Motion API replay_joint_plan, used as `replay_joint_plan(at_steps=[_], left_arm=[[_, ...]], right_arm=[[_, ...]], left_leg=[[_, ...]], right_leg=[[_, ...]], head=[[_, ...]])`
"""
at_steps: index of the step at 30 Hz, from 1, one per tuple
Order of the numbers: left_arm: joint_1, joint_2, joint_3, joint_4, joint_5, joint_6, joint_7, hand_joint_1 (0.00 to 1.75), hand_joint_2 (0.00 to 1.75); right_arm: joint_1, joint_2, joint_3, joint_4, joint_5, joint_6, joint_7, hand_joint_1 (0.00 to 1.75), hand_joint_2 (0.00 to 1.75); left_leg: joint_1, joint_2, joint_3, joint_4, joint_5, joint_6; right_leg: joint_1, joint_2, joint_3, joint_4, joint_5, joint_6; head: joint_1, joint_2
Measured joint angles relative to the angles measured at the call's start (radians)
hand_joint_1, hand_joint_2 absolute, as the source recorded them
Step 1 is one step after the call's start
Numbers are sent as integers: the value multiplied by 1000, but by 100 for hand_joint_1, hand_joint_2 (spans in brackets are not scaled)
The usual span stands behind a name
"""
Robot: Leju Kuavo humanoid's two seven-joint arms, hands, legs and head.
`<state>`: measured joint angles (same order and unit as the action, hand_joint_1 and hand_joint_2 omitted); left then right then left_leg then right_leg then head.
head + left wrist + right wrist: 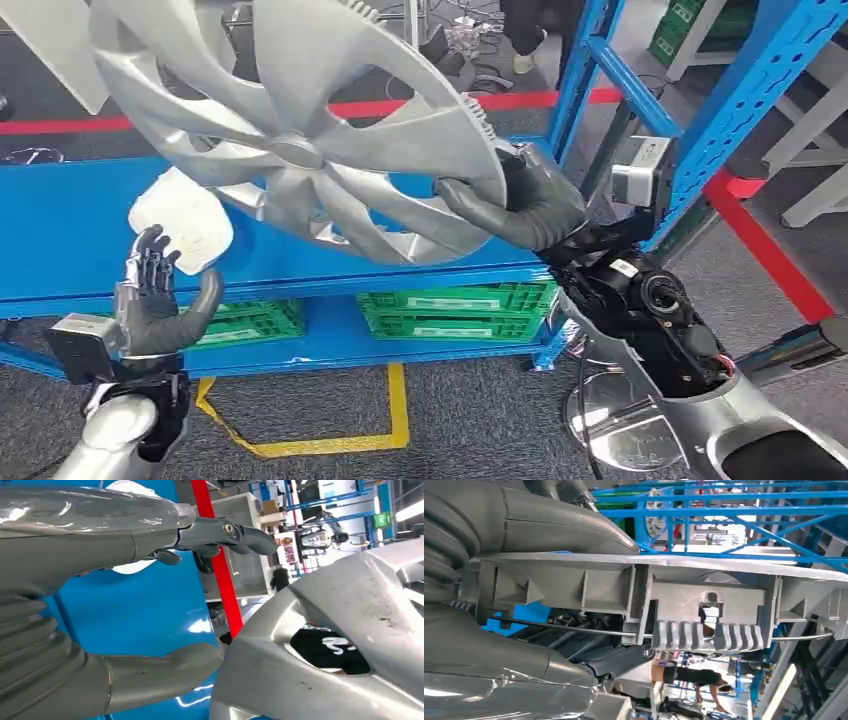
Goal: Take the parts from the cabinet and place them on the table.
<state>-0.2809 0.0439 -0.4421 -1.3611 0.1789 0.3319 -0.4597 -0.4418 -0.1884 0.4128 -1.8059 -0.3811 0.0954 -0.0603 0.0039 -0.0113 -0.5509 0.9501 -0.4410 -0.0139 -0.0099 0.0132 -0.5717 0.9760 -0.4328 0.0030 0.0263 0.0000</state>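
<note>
A large silver wheel cover (300, 130) hangs tilted above the blue shelf (60, 240). My right hand (530, 200) grips its right rim, thumb on the front face. The right wrist view shows the cover's ribbed rim (704, 610) clamped between thumb and fingers (524, 525). A white plastic part (185, 220) lies on the shelf at the left. My left hand (155, 295) stands just in front of and below it, fingers spread upward, holding nothing. The left wrist view has the hand (125, 535) open beside the cover (350, 630).
Green crates (455, 310) sit on the lower shelf. Blue rack uprights (720, 120) rise at the right. Yellow tape (395, 410) marks the grey floor below. A person stands far back (535, 30) beyond a red floor line.
</note>
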Motion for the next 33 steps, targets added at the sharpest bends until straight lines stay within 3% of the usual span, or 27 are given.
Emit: replay_joint_plan(at_steps=[19,33], left_arm=[[-21,-13,2,0,11,-10,-18,0,175],[-23,-19,2,1,14,-11,-20,0,175]], right_arm=[[18,0,5,1,101,-47,2,175,175],[28,0,10,-1,103,-55,3,175,175]], left_leg=[[0,0,0,0,0,0],[0,0,0,0,0,0]], right_leg=[[0,0,0,0,0,0],[0,1,-1,0,0,0]], head=[[0,0],[0,0]])
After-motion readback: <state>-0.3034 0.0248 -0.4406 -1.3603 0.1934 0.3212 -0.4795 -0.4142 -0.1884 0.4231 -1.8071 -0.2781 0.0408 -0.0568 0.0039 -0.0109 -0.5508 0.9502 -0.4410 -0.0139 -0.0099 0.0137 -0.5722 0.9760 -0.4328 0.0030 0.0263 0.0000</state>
